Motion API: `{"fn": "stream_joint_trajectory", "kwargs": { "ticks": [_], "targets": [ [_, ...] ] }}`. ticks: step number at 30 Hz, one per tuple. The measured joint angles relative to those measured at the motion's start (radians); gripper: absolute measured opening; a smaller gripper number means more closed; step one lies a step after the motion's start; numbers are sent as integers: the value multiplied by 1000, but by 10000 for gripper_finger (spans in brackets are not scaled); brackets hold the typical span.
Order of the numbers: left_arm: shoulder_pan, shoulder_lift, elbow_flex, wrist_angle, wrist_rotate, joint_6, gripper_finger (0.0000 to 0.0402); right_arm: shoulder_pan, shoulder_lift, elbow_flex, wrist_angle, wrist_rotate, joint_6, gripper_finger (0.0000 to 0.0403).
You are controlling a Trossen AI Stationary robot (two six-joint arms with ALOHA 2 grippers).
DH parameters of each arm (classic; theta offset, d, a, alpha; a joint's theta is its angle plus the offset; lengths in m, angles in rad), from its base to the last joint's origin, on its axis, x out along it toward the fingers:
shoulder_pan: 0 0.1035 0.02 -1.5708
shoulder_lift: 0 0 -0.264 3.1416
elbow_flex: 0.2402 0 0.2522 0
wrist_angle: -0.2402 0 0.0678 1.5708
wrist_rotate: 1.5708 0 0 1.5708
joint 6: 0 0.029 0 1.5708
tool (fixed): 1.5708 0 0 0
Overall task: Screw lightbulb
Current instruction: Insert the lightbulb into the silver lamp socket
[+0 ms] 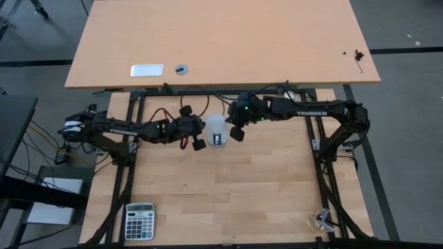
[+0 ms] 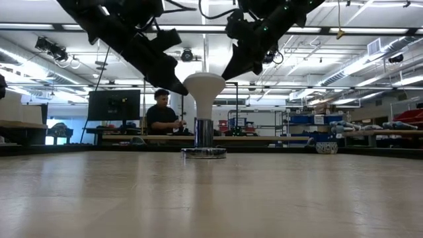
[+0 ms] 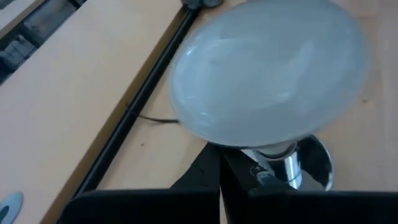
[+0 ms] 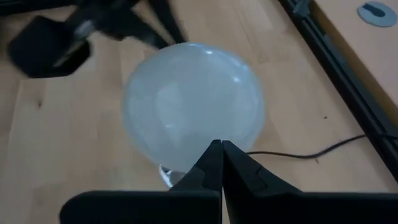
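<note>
Standing upright just left of centre in the low view: the lightbulb [image 2: 203,86], its silvery neck down in the round socket base [image 2: 203,153], thin black cord [image 4: 311,154] trailing off across the wood.

Hanging beside the dome, one on each flank in the high view: left gripper [image 1: 193,127] and right gripper [image 1: 236,122], neither clamped on the glass. Fingers pressed together on both (each wrist view shows the 2 dark tips meeting in front of the dome).

To do the step well:
- Spread the fingers first, then close softly around the dome's widest part
- Keep the wrist axis in line with the neck, so no cross-threading
- Steady the socket base with the other gripper, since likely to spin on the smooth tabletop [image 1: 242,194]
- Turn in short strokes, release, re-grip
</note>
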Motion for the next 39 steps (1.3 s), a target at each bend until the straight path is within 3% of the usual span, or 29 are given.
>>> {"fn": "stream_joint_trajectory", "kwargs": {
  "ticks": [11, 19, 23, 30, 39],
  "targets": [
    [11, -45, 4, -64, 16, -9, 0, -18, -32, -3, 20, 37, -11, 11],
    [1, -82, 1, -255, 23, -85, 0, -31, -31, -3, 74, 39, -24, 11],
    [-34, -90, 3, -270, 49, -93, 0, -44, -25, -3, 128, 21, -35, 11],
    [-105, -94, 2, -177, 161, -105, 0, -59, 28, -5, 157, -16, -46, 11],
    [-109, -92, 2, -96, 165, -92, 0, -64, 70, -3, 203, -40, -40, 11]
  ]
}}
